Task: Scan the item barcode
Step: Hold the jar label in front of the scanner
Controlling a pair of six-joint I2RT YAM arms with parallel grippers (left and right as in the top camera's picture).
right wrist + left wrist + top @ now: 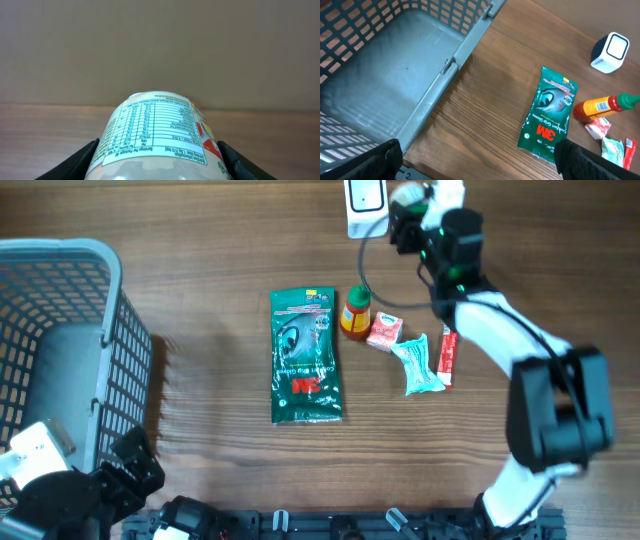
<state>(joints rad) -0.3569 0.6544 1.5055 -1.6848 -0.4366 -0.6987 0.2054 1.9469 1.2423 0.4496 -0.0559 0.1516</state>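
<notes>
My right gripper holds the bottle near the scanner.
From above, they are at 1 o'clock; my left gripper sits at 7 o'clock by the basket. Left wrist: its jaws gape wide, holding nothing. Right wrist: both fingers squeeze the bottle, label facing me.

- The overhead camera is looking straight down on the table, high enough to be taking in the basket at left and the scanner at the far edge.
- The left wrist camera is looking down at a slant from the near left, over the basket toward the far right, sharing the packet, bottle and scanner with the overhead.
- The right wrist camera is looking level across the table at a wall, very close to a jar.
</notes>
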